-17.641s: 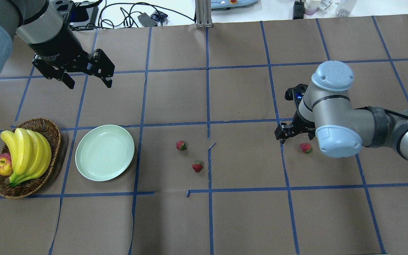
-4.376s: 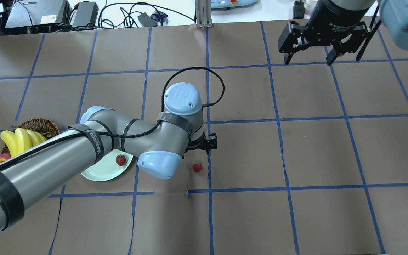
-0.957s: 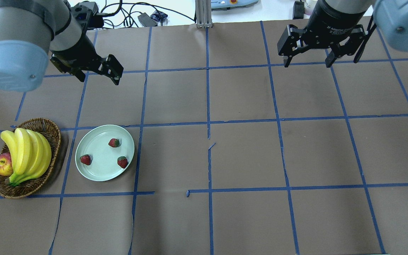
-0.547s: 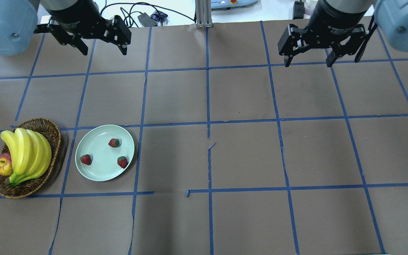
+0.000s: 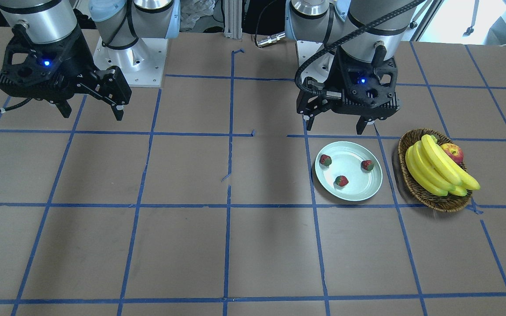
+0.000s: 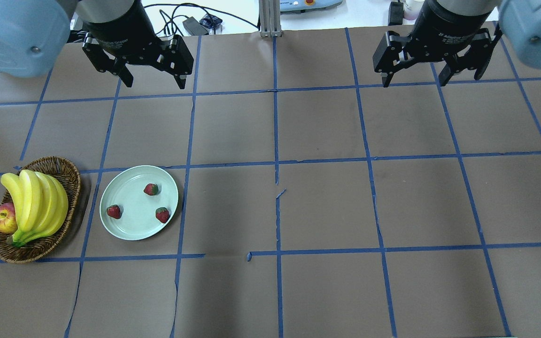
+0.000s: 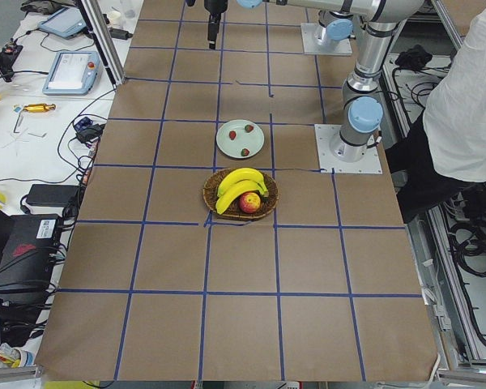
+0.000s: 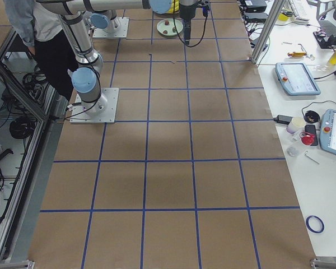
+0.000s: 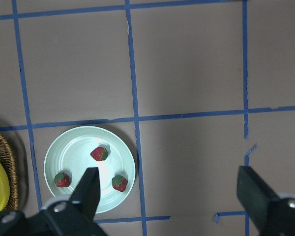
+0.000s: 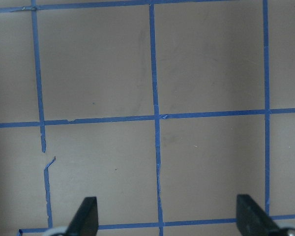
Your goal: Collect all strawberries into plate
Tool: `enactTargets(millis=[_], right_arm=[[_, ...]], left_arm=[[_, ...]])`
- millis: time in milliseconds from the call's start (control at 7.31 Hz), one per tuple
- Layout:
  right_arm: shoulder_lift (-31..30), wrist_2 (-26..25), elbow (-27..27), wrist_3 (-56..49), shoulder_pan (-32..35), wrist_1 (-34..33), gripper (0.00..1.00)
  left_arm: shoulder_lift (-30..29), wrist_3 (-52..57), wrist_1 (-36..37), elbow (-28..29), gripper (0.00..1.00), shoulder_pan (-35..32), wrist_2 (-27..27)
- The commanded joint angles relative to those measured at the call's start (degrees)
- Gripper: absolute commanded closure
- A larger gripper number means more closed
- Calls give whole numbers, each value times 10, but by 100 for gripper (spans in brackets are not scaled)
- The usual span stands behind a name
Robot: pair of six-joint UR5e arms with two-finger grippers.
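The left gripper (image 6: pixel 154 80) is held high above the table with its jaws spread wide, and nothing is held between them. The right gripper (image 6: pixel 414 79) is likewise spread and nothing is gripped by it. Below the left gripper, nearer the robot's base, the plate (image 6: pixel 132 228) is seen. All three strawberries (image 6: pixel 151 189) are found inside its rim, apart from one another. Beyond the plate, further to the left arm's outer side, a basket (image 6: pixel 47 164) of bananas (image 6: pixel 35 202) and an apple (image 6: pixel 2 219) is set. No berry is seen off the plate, so the collection is judged complete. Nothing more is judged to be needed.
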Motion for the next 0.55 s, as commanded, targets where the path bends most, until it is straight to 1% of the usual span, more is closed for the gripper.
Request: enactTargets(millis=[0,137,410], right_arm=[[-2,-1,1,-6,19,4,0],[1,-3,1,0,41,2,0],[3,-6,2,2,45,-3,0]], left_arm=[[1,6,-7,-1,0,0,-1],[0,6,-7,0,0,0,-2],[0,2,-5,-2,0,0,0]])
